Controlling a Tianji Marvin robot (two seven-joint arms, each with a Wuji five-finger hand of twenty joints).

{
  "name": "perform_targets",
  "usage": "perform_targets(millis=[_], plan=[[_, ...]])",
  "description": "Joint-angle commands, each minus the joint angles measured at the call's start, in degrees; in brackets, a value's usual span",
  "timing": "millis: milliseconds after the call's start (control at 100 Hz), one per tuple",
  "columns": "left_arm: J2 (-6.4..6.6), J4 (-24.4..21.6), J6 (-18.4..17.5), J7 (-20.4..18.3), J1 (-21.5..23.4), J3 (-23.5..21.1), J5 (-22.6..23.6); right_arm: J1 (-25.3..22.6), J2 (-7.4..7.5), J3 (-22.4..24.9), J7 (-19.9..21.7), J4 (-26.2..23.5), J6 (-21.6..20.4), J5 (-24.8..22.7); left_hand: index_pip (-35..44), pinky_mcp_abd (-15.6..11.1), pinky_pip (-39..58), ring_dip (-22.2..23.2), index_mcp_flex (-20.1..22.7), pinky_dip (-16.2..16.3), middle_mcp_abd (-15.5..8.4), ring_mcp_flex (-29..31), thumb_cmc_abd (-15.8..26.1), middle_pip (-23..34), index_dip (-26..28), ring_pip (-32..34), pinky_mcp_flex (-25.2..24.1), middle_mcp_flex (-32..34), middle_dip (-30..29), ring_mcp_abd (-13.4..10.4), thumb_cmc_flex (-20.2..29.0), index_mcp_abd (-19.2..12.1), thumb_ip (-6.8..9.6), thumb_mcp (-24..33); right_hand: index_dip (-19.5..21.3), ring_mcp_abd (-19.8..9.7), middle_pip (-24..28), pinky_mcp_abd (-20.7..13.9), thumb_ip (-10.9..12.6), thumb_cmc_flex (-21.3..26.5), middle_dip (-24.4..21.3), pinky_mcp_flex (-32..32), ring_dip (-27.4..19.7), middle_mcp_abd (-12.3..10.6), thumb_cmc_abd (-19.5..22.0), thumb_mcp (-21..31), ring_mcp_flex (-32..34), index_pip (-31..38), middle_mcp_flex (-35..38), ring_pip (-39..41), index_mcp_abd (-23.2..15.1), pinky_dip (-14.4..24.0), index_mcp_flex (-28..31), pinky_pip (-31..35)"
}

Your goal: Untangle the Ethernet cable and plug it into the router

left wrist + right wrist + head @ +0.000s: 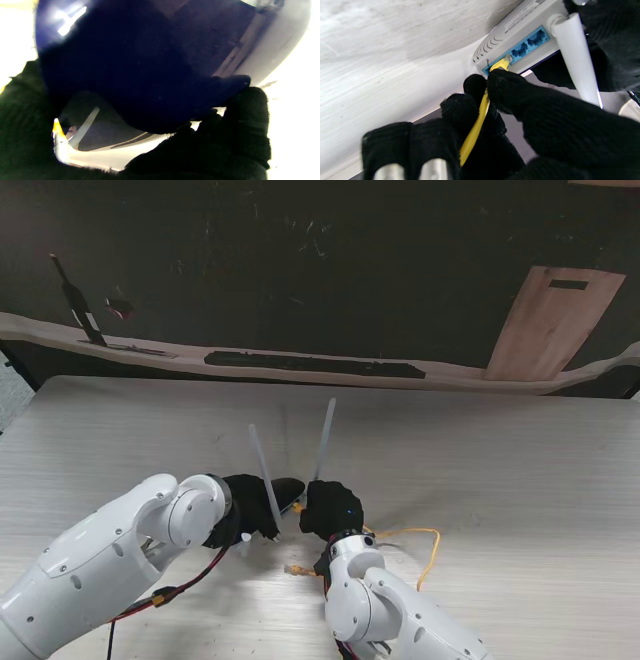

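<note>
1. From the stand's view, I am looking down at the pale worktop point(520, 470), where my two black-gloved hands are meeting near its middle, close to me. My left hand point(250, 510) is wrapping the dark-topped router point(285, 492), whose two white antennas point(323, 442) are sticking up between my hands. My right hand point(332, 510) is sitting just beside the router on its right. The yellow Ethernet cable point(425, 545) is trailing in a loose loop over the worktop to the right of my right hand, and one of its ends is lying nearer to me, by my right wrist.

2. In the left wrist view, the router's dark blue shell point(140, 75) is filling most of the picture. My left fingers point(247, 117) are clamping its edge, with a gap between the gloved palm and the shell. A bit of yellow plug point(57, 126) and one antenna are showing in the gap beyond the shell.

3. In the right wrist view, my right fingers point(510, 87) are pinching the yellow cable point(476, 125) just behind its plug point(501, 64). The plug is touching the row of blue ports point(525, 46) on the router's white back face; I cannot tell whether it is fully seated. One white antenna point(575, 57) is standing beside the ports, and my left hand's glove is showing behind it.
</note>
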Motion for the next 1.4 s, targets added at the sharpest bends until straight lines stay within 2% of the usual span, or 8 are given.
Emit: perform_targets(millis=[0,230,390,730,880,1110,1250,1390], plan=[[-0.63,3.45,0.14,-3.28,3.91,2.69,-1.73,-0.26,-0.64,-0.08,0.85,-0.44,0.18,0.54,42.83,-16.22,-1.32,4.19,5.70,-1.64,-26.85,8.69,10.50,22.81,3.09,29.26,1.97,13.94,6.79,-19.73,35.06,-30.27,-2.45,13.98,1.90,-5.54,14.25,-7.36,2.20,3.06,2.12,0.66,1.86,11.75,0.24,4.22,-2.50,6.41,10.58,4.31,12.04,0.61,7.44,12.39],[-0.60,3.63,-0.21,-3.34,3.89,2.85,-2.09,0.12,-0.94,-0.41,1.17,-0.36,-0.02,1.69,43.35,-16.37,-1.12,4.02,6.20,-1.67,-26.98,9.87,10.08,22.81,3.22,29.30,2.71,14.89,7.06,-19.67,37.17,-30.29,-2.30,14.93,1.93,-5.69,14.31,-7.18,2.34,2.72,2.09,0.63,1.84,11.49,0.96,4.23,-2.48,6.34,10.58,4.18,12.00,0.38,7.52,12.39],[-0.74,3.82,-0.43,-2.78,4.04,2.88,-2.17,0.62,-1.10,-0.81,1.22,0.07,-0.42,2.00,44.18,-16.27,-0.80,4.24,6.64,-1.88,-27.28,10.95,11.43,22.41,4.08,28.95,3.52,15.80,7.73,-19.58,41.46,-30.43,-3.65,14.26,2.09,-5.66,14.34,-7.18,2.43,2.67,2.02,0.63,1.80,11.27,1.11,4.12,-2.48,6.38,10.58,4.12,11.99,0.15,7.26,12.39],[-0.93,4.46,-1.43,-2.10,3.78,3.38,-3.24,1.98,-1.52,-1.74,1.26,1.59,-1.15,2.54,44.73,-16.30,-0.62,4.61,6.76,-2.04,-27.73,11.33,12.46,23.18,4.70,29.26,3.44,15.86,8.11,-19.80,43.47,-30.65,-3.84,13.89,2.44,-6.08,14.35,-7.45,2.56,2.27,1.79,0.65,1.61,10.88,1.68,3.96,-2.44,6.56,10.57,3.99,11.64,-0.32,6.80,12.39],[-0.94,4.67,-1.93,-2.13,3.84,3.34,-3.82,2.21,-1.48,-1.96,1.32,2.02,-1.61,2.38,46.06,-15.04,1.40,9.35,6.59,-5.55,-29.47,11.50,11.34,27.90,5.75,31.42,3.07,15.45,9.53,-20.23,43.99,-31.47,-5.02,16.23,2.65,-6.77,14.45,-8.22,2.75,1.86,1.44,0.70,1.35,10.19,2.14,3.84,-2.40,6.89,10.60,3.88,11.06,-0.93,6.25,12.39],[-1.11,5.24,-3.25,-1.65,3.96,3.10,-4.62,2.69,-1.61,-2.29,1.40,2.79,-2.93,2.96,49.63,-13.27,2.86,12.74,6.21,-8.66,-31.47,11.48,10.04,33.91,7.69,32.49,2.34,14.69,10.98,-20.53,44.00,-32.81,-5.18,19.36,2.74,-6.83,14.35,-8.42,2.72,2.08,1.02,0.69,1.06,10.28,2.78,3.63,-2.39,7.01,10.59,3.74,10.95,-1.43,5.53,12.39],[-1.30,5.91,-4.69,-1.19,4.18,2.74,-5.95,3.24,-1.82,-2.92,1.49,3.58,-3.68,3.28,50.74,-12.89,3.08,14.01,6.50,-9.51,-32.15,11.58,9.64,35.86,8.25,33.01,2.22,14.60,11.43,-20.64,43.99,-33.59,-5.32,20.24,2.72,-6.91,13.99,-8.59,2.62,2.85,0.48,0.68,0.77,10.61,2.59,3.37,-2.38,7.08,10.63,3.67,11.65,-1.93,4.88,12.39],[-1.56,6.79,-6.09,-0.76,4.53,2.19,-8.10,3.57,-2.02,-3.31,1.20,4.34,-4.33,3.44,51.39,-12.91,5.20,17.81,5.38,-9.64,-33.75,11.12,9.86,38.69,8.72,34.63,1.58,13.43,13.75,-20.86,44.16,-34.47,-5.68,20.79,2.64,-6.86,13.92,-8.57,2.57,3.18,0.27,0.67,0.61,10.82,2.58,3.25,-2.38,7.12,10.62,3.62,11.95,-2.07,4.72,12.39]])
